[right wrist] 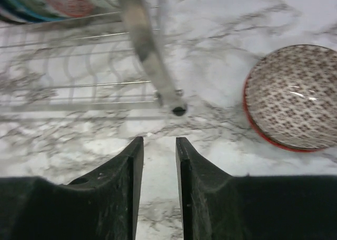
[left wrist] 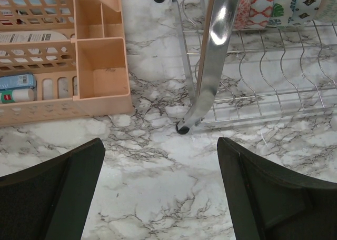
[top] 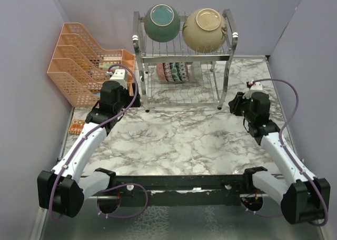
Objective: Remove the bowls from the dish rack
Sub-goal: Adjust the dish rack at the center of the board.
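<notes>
The silver wire dish rack (top: 181, 53) stands at the back centre. A teal bowl (top: 162, 22) and a cream bowl (top: 204, 28) rest on its top tier. Several small patterned bowls (top: 176, 71) stand on edge in the lower tier, also at the top of the left wrist view (left wrist: 274, 3). My left gripper (top: 130, 99) hovers wide open and empty (left wrist: 160, 145) before the rack's front left leg (left wrist: 210, 66). My right gripper (top: 233, 104) is at the front right leg (right wrist: 145, 45), its fingers a narrow gap apart with nothing between them (right wrist: 159, 142). A red-rimmed patterned bowl (right wrist: 295, 98) lies on the table to its right.
An orange plastic mesh organizer (top: 84, 56) stands left of the rack, close to the left arm; its front compartments (left wrist: 100, 71) show in the left wrist view. Lavender-grey walls close in both sides. The marble table (top: 179, 140) stretches in front of the rack.
</notes>
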